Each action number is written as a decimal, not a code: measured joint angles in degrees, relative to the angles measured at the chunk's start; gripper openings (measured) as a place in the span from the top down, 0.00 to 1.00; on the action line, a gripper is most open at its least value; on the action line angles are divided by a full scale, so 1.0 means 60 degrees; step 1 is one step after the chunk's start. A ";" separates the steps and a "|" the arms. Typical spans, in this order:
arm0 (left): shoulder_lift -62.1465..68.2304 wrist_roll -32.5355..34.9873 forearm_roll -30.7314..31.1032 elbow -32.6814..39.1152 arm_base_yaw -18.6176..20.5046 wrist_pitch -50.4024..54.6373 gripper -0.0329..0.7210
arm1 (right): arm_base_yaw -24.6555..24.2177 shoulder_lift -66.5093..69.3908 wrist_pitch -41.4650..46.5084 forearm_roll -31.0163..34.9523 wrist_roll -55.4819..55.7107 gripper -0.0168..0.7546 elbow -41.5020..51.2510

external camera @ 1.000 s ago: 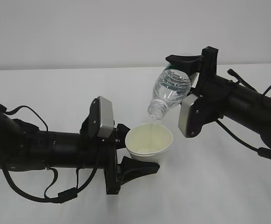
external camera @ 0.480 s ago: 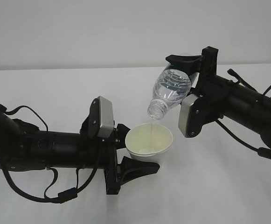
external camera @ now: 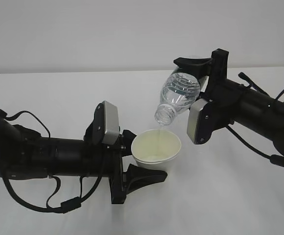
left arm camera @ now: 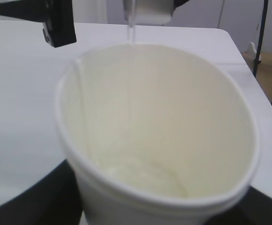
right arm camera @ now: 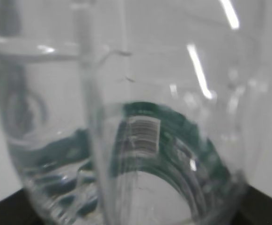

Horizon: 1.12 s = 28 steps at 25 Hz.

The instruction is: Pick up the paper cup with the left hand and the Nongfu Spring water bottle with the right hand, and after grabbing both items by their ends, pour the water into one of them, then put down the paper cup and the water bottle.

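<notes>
— Where's the cup sitting right now?

— The paper cup (external camera: 156,149) is clamped between the jaws of the left hand (external camera: 138,155), mouth up, held low on its body. The jaws stand part open, spread only as far as the cup's sides let them.

— And the bottle?

— The Nongfu Spring water bottle (external camera: 178,97) is caught by its base end in the right hand (external camera: 196,73); those jaws too are spread about the bottle's width and closed on it. Its long axis slants down and away from the jaws, neck lowest, pointing toward the left hand.

— So the neck is over the cup?

— Directly above the far side of the rim, clear of it, not touching. A thin line of the water (external camera: 159,131) drops from the neck into the cup; in the left wrist view it runs down past the rim (left arm camera: 131,33) onto the inner wall.

— What matters next, you reckon?

— I'd say tipping that axis back upright before either hand lowers. The right hand carries the whole tilt; the left only needs to keep level underneath.
</notes>
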 joint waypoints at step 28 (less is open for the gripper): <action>0.0000 -0.0014 0.0000 0.0000 0.0000 0.0000 0.32 | 0.0000 0.0000 0.0000 0.0000 -0.0020 0.35 0.0000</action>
